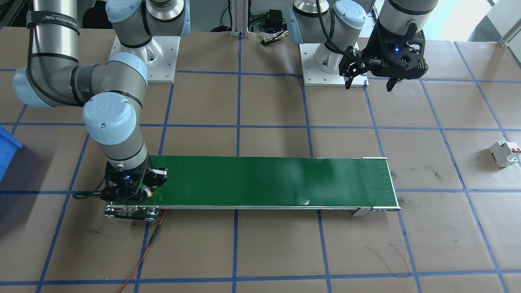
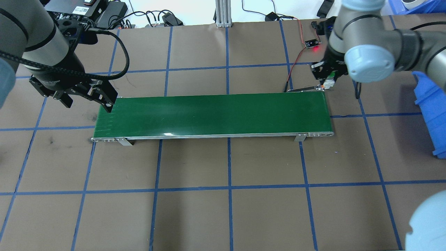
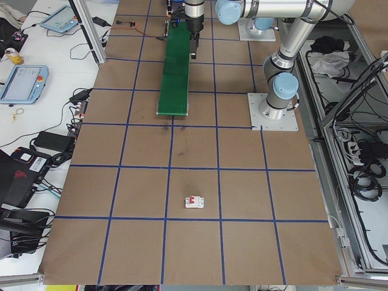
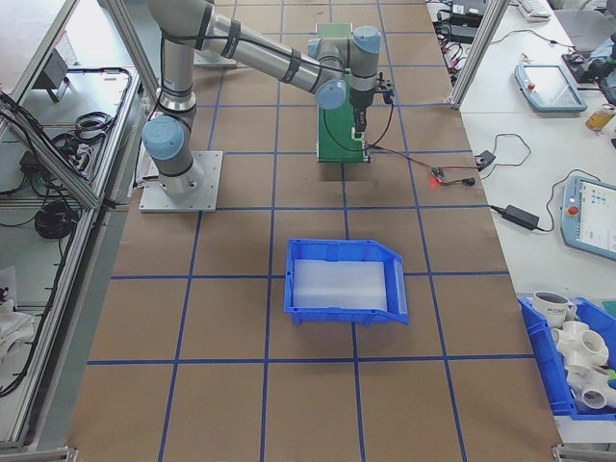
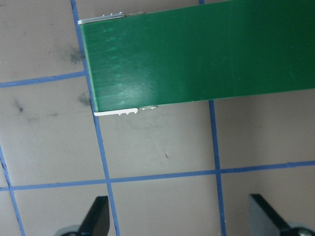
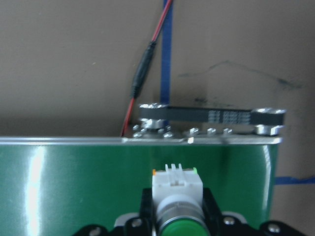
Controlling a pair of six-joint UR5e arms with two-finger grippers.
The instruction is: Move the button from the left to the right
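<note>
Closest to the right wrist camera sits the button (image 6: 178,199), a round glossy green cap on a silvery collar, backed by a white blocky body with small prongs and a light-green and an orange fleck at its far corners. Its long axis runs straight away from that camera, cap toward the lens and white body pointing out over the green conveyor belt (image 6: 74,187) toward the belt's edge with its black toothed drive band (image 6: 211,115). The right gripper (image 6: 178,216) is clenched on the button, its black fingers (image 6: 210,204) pressing the body from either side, and holds it just above the belt's end on the robot's right; in the overhead view the white body shows below the gripper (image 2: 328,83) at the belt's far corner. The left gripper (image 2: 85,99) hangs released, jaws spread with nothing between them, above the table beside the other end of the belt. A red and black wire (image 6: 147,64) runs away from the drive end. Brown paper marked by a blue tape grid covers the table (image 1: 276,252). A white circuit breaker (image 1: 504,154) lies well apart on the robot's left, a blue bin (image 4: 345,280) on its right.
</note>
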